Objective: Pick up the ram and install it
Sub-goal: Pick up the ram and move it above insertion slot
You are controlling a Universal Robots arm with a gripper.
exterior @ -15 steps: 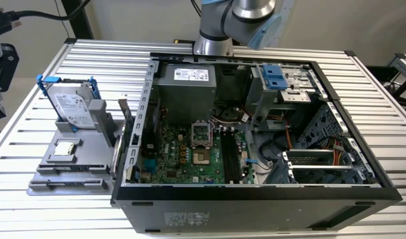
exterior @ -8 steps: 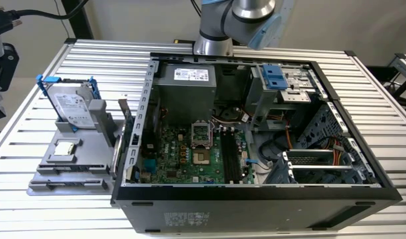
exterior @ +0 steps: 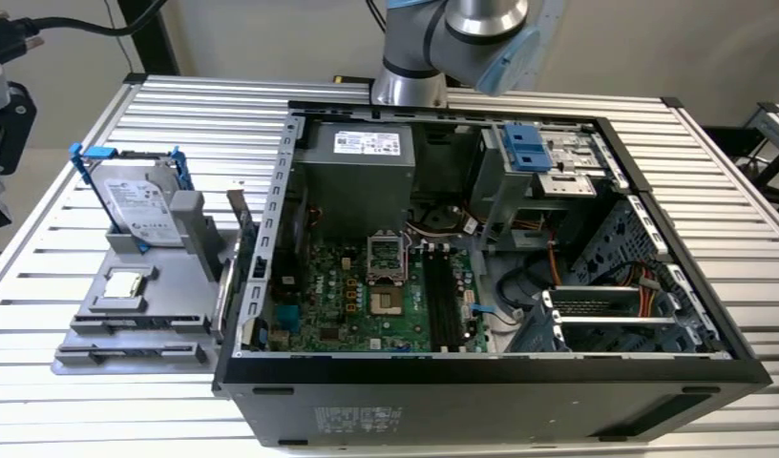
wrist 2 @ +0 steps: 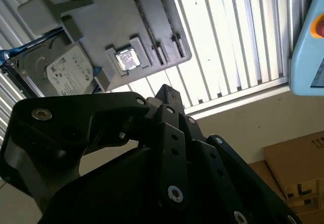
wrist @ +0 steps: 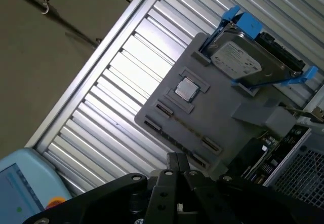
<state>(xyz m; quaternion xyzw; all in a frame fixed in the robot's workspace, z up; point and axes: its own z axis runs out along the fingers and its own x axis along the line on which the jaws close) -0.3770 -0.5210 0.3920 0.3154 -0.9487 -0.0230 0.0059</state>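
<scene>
Exterior view: the arm (exterior: 422, 57) stands behind the open computer case (exterior: 695, 315), which rests on the slatted table (exterior: 58, 401). Inside lie the green board (exterior: 351, 296) and its black memory slots (exterior: 443, 296). To the exterior view's left of the case, a grey tray (exterior: 91, 348) carries the blue-framed hard drive (exterior: 141, 205) and a square chip (exterior: 125, 283). Second wrist view: the gripper (wrist 2: 165, 88) has its fingers drawn together with nothing between them, its tip near the tray's edge. First wrist view: same finding, fingers closed and empty. The ram's position cannot be determined.
</scene>
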